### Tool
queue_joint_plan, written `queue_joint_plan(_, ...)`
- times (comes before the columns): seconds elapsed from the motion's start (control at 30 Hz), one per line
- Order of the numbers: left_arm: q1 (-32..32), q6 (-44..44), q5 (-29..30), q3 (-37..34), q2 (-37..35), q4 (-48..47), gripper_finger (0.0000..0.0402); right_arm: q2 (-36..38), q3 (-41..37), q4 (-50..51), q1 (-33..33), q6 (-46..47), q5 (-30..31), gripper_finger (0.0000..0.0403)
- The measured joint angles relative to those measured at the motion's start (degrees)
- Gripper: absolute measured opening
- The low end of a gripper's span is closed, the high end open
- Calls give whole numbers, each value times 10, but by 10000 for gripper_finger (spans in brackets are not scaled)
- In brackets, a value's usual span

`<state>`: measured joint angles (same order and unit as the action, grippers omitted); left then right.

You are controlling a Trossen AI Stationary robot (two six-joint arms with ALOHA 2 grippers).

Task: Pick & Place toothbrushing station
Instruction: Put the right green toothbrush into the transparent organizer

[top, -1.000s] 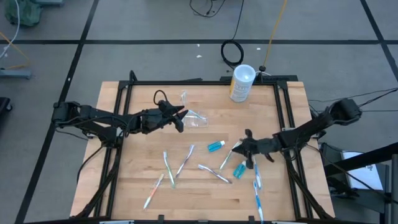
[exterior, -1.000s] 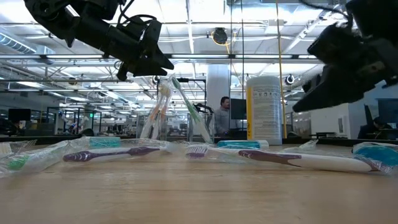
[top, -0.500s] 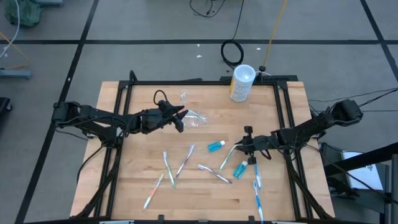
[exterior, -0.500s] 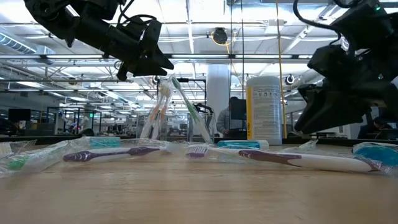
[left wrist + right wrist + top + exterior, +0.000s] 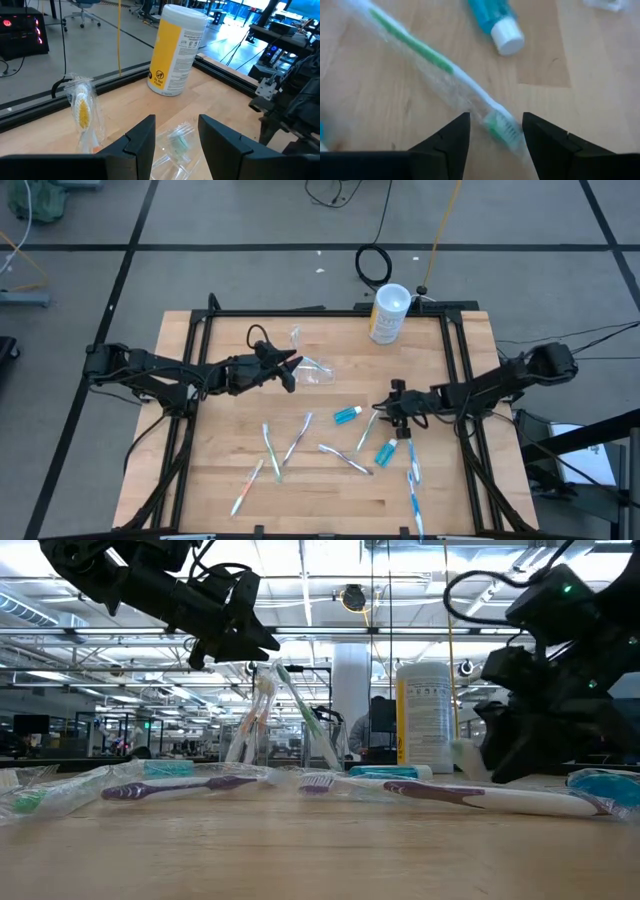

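Several toothbrushes (image 5: 297, 439), wooden table (image 5: 220, 470), grey floor (image 5: 250, 275)

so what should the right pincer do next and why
Probably drop straight down and close. The right pincer is open, its fingers either side of the head of the green-handled toothbrush, which lies flat on the table, not yet gripped.

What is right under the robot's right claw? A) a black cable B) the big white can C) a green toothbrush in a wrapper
C: the right wrist view shows the open right gripper just above a wrapped green toothbrush lying on the table.
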<state>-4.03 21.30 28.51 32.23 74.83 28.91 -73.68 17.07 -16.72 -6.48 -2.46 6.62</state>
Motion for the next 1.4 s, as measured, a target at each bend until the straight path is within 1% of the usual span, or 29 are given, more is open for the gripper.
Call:
queue_joint_plan(0.17, 0, -4, 0, 0, 0, 0, 152, -26, 1, -6, 14, -2, -35, 171)
queue_joint_plan(0.43, 0, -5, 0, 0, 0, 0, 152, -31, 1, -1, 17, -30, -38, 148)
queue_joint_plan(0.83, 0, -1, 0, 0, 0, 0, 152, -31, 0, -1, 16, -35, -39, 63)
queue_joint_plan(1.03, 0, 2, -1, 0, 0, 0, 152, -34, -2, -72, 16, -90, -37, 38)
queue_joint_plan(1.13, 0, 2, -1, 0, 0, 0, 152, -33, -2, -116, 16, -125, -35, 35)
queue_joint_plan(1.3, 0, 12, -4, 0, 0, 1, 152, -33, -2, -146, 16, -166, -32, 37)
queue_joint_plan(1.33, 0, 21, -12, 0, 0, 1, 152, -33, -2, -154, 16, -171, -32, 37)
queue_joint_plan(1.4, 0, 33, -53, 0, 0, 5, 152, -33, -2, -168, 16, -189, -32, 37)
